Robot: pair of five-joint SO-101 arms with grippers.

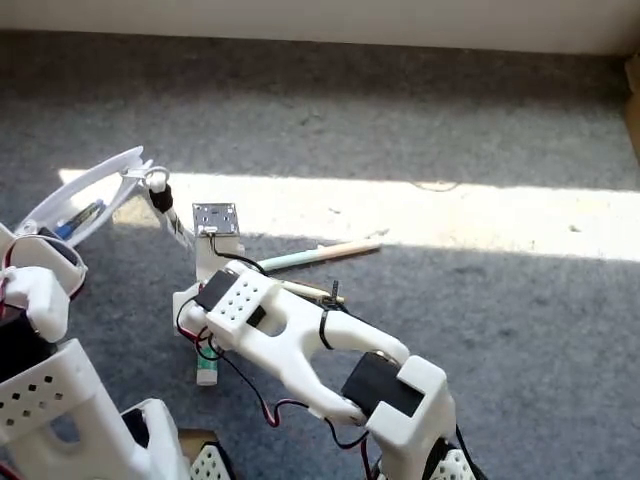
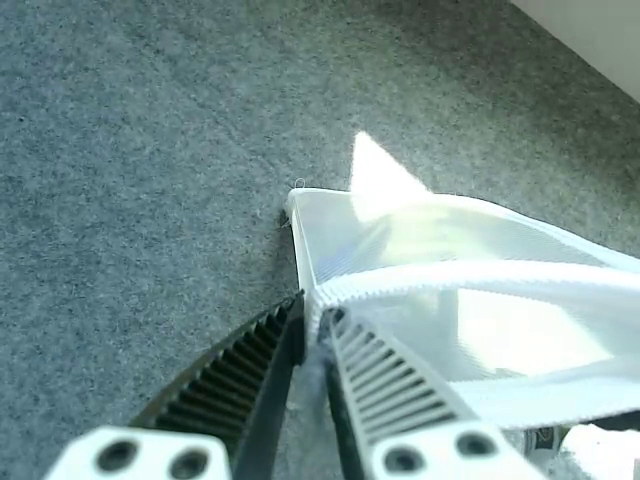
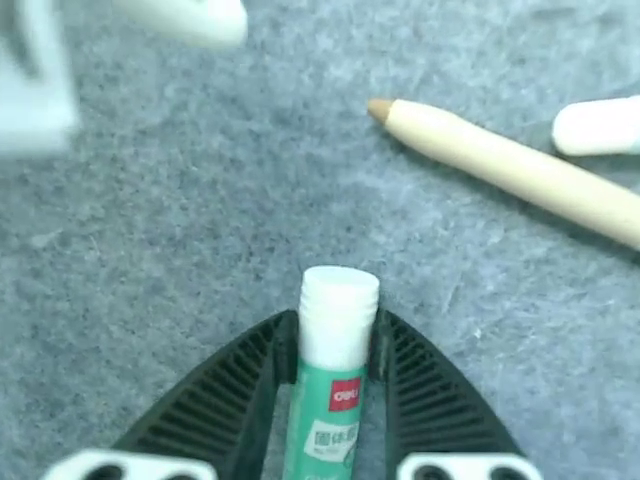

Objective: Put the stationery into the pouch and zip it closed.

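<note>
A white mesh pouch (image 2: 450, 260) hangs up off the carpet, and my left gripper (image 2: 312, 312) is shut on its zip edge. In the high view the pouch (image 1: 75, 200) is at the far left with something blue inside. A white strap with a black band (image 1: 165, 208) hangs at its mouth. My right gripper (image 3: 335, 325) is part open around a green-and-white glue stick (image 3: 335, 350), one finger on each side. In the high view the glue stick (image 1: 207, 368) pokes out below the right arm (image 1: 245, 305).
A beige pen (image 3: 500, 165) and a white pen end (image 3: 595, 125) lie just beyond the glue stick. A pale green pen (image 1: 320, 255) lies on the grey carpet, partly in a sunlit band (image 1: 450, 215).
</note>
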